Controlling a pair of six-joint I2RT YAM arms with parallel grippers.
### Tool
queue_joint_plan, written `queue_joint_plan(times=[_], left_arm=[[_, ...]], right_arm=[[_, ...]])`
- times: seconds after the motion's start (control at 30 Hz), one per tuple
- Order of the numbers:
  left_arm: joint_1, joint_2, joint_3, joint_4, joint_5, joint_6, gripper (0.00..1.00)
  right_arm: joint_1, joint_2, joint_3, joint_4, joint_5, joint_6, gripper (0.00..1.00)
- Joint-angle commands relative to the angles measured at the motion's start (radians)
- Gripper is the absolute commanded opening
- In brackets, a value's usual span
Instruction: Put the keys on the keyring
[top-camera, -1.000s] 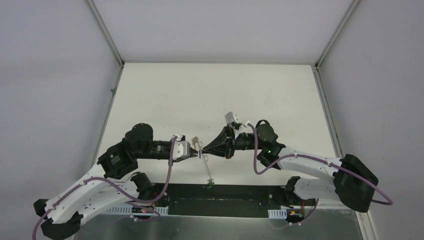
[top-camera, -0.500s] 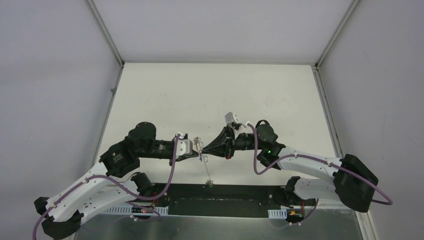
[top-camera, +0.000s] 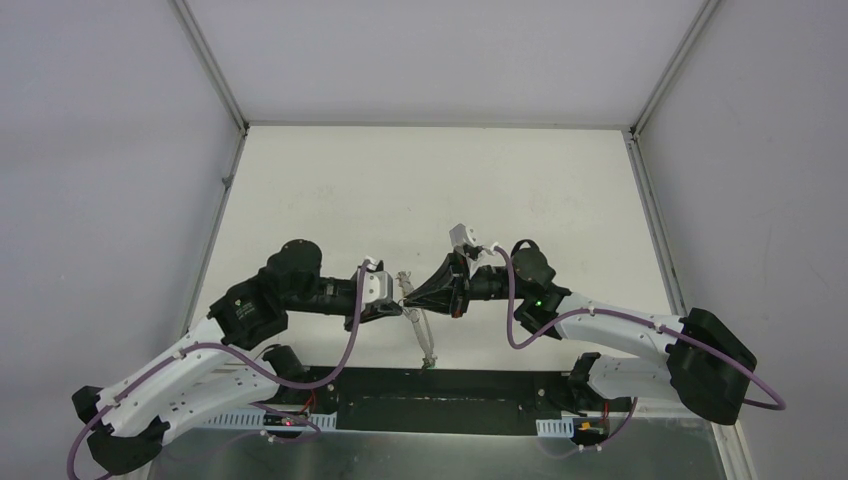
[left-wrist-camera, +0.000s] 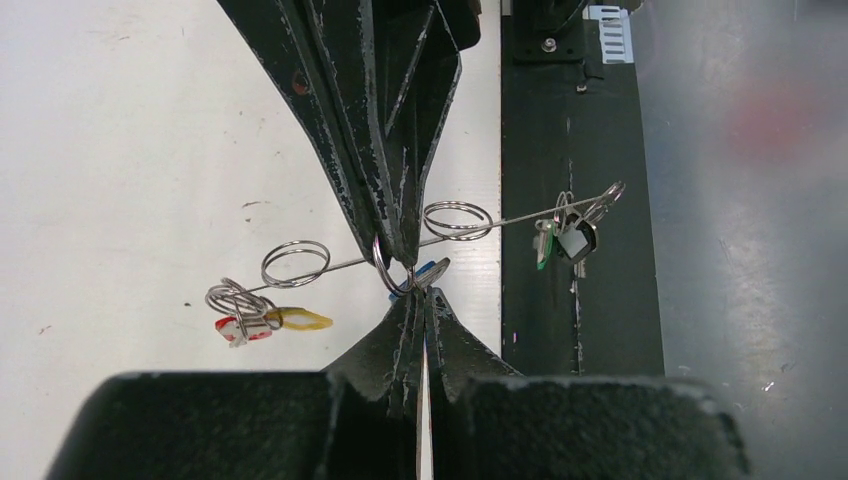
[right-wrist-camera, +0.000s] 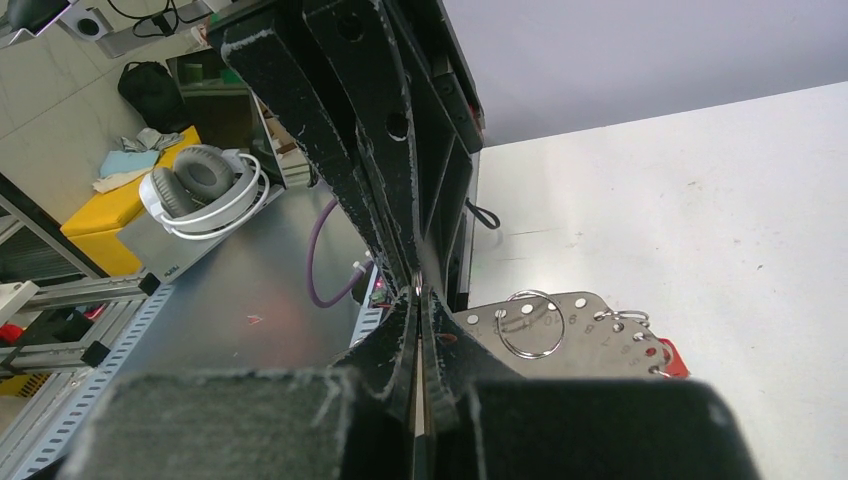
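Observation:
The keyring (top-camera: 422, 335) hangs edge-on above the table between both arms; the right wrist view shows it as a flat grey band (right-wrist-camera: 590, 330) with numbered holes and a silver split ring (right-wrist-camera: 530, 322). My right gripper (left-wrist-camera: 397, 252) is shut on its rim, where a split ring (left-wrist-camera: 385, 277) loops below the tips. My left gripper (left-wrist-camera: 420, 298) meets it tip to tip and is shut on a blue-tagged key (left-wrist-camera: 432, 271). Red (left-wrist-camera: 240, 328) and yellow (left-wrist-camera: 295, 318) tags hang at one end, green (left-wrist-camera: 543, 248) and black (left-wrist-camera: 575, 240) tagged keys at the other.
A black strip (top-camera: 450, 385) runs along the near table edge under the keyring's lower end, with a grey metal surface (left-wrist-camera: 740, 250) beyond it. The white table (top-camera: 420, 190) is boxed in by grey walls. Headphones (right-wrist-camera: 205, 185) lie off the table.
My left gripper has slid very slightly right toward the right gripper and closed at the split ring. The keyring's lower end has swung slightly right. The right arm has stayed put.

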Motion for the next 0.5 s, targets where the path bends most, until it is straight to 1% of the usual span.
queue_joint_plan(times=[0.0,0.2,0.47], left_arm=[[-0.019,-0.001,-0.006,0.128,0.005,-0.065,0.00],[-0.023,-0.028,-0.074,0.244,-0.028,-0.156,0.00],[-0.025,-0.068,-0.142,0.388,-0.124,-0.317,0.00]], right_arm=[[0.005,-0.025,0.010,0.061,0.019,-0.012,0.00],[0.005,-0.028,0.010,0.061,0.019,-0.014,0.00],[0.005,-0.032,0.005,0.075,0.027,-0.014,0.00]])
